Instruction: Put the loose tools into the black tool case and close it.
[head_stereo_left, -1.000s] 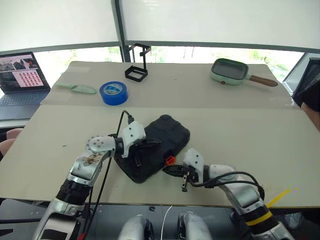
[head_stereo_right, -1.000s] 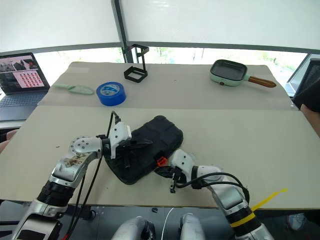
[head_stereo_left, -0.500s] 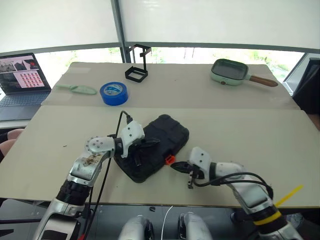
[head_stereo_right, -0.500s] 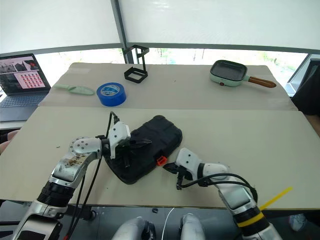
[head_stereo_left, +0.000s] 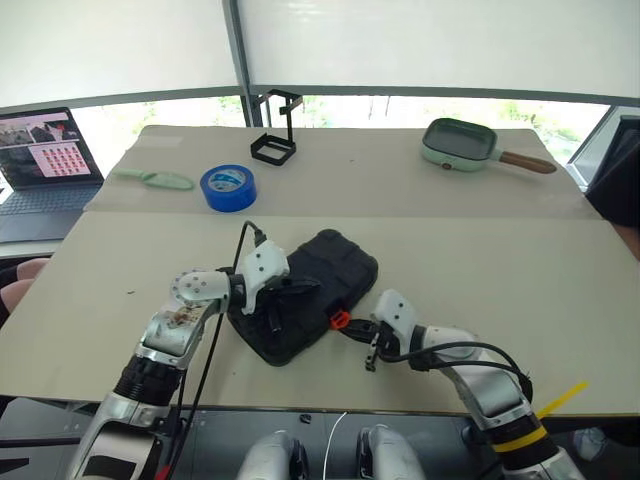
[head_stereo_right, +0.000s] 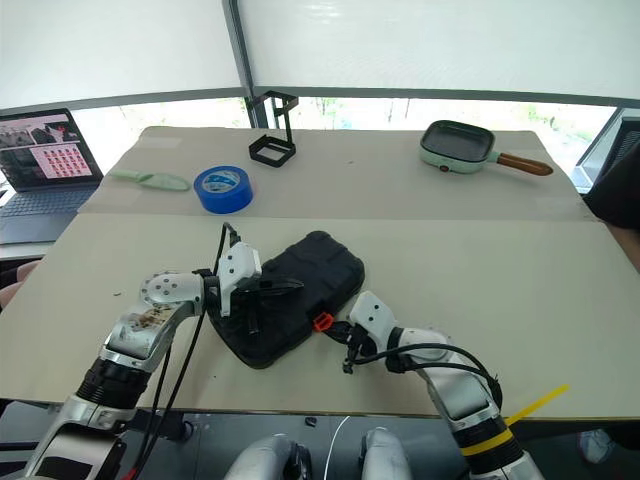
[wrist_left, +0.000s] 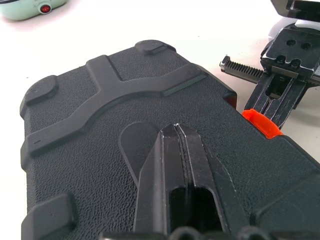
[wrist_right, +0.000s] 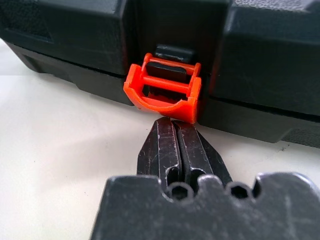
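Observation:
The black tool case (head_stereo_left: 335, 265) lies closed on the table near its front edge, ribbed lid up. My left gripper (head_stereo_left: 308, 288) is shut, and its fingertips (wrist_left: 175, 129) rest flat on the lid. My right gripper (wrist_right: 172, 123) is shut too, with its tips right against the small orange latch (wrist_right: 164, 93) on the case's front side. The latch (head_stereo_left: 339, 320) sticks out toward that hand. The loose tools are out of view.
A blue tape roll (head_stereo_left: 227, 186), a black wire stand (head_stereo_left: 273, 140) and a pale green scoop (head_stereo_left: 152, 178) sit at the back left. A green pan (head_stereo_left: 460, 142) is at the back right. A laptop (head_stereo_left: 45, 160) stands off the left edge.
My right gripper has turned slightly at the wrist while its tips stay by the orange latch. The left gripper and the case have not moved.

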